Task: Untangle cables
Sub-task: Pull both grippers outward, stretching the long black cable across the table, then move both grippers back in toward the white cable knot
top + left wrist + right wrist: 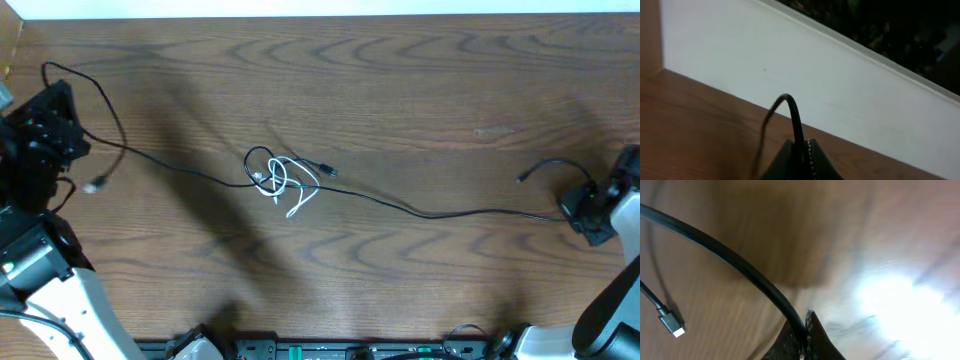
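Our left hand (802,146) and right hand (805,319) each pinch the long black cable (440,212) tight, so we should pull apart slowly until the white cable (297,196) tangled in the middle of the table (420,80) slips loose.

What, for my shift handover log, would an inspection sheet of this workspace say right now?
Surface: wooden table, brown grain, unevenly lit.
Job's things: black cable runs side to side through a knot mid-table. The white cable is looped into that knot.
Clutter: nothing seen.
Grippers: left gripper, fingers shut on the black cable. Right gripper, fingers shut on it too.
Cables: one loose plug end lies near the right gripper, and a small plug lies beside the knot. I cannot tell whether the black run is a single cord.
Surroundings: white panel along the table's far edge, dark beyond it.
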Robot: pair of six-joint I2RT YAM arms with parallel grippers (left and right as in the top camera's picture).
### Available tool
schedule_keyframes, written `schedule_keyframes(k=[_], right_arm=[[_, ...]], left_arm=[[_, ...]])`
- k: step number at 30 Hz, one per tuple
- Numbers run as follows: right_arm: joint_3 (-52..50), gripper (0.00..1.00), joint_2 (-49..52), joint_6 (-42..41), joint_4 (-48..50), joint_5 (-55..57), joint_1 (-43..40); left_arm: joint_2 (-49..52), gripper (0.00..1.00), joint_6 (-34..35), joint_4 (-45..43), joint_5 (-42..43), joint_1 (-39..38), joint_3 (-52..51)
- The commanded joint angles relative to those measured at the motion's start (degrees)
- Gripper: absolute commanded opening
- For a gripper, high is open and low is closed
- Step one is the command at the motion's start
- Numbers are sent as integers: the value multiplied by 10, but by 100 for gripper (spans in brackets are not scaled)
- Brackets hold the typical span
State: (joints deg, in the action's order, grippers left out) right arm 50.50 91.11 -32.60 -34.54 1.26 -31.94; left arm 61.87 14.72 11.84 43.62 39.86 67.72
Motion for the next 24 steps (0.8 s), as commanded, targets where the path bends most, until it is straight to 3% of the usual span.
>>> schedule_keyframes(k=[1, 11, 18, 24], right_arm=[[1, 1, -8, 16, 0, -8, -33], [1, 1, -8, 91, 38, -167, -6], [1, 1, -8, 139, 61, -212, 76], [1, 1, -8, 212, 69, -213, 160]], left_arm=[[0, 8, 17, -3, 10, 14, -1], [10, 8, 20, -3, 92, 14, -1], [10, 8, 21, 1, 178, 14, -1], [10, 8, 21, 44, 193, 14, -1]])
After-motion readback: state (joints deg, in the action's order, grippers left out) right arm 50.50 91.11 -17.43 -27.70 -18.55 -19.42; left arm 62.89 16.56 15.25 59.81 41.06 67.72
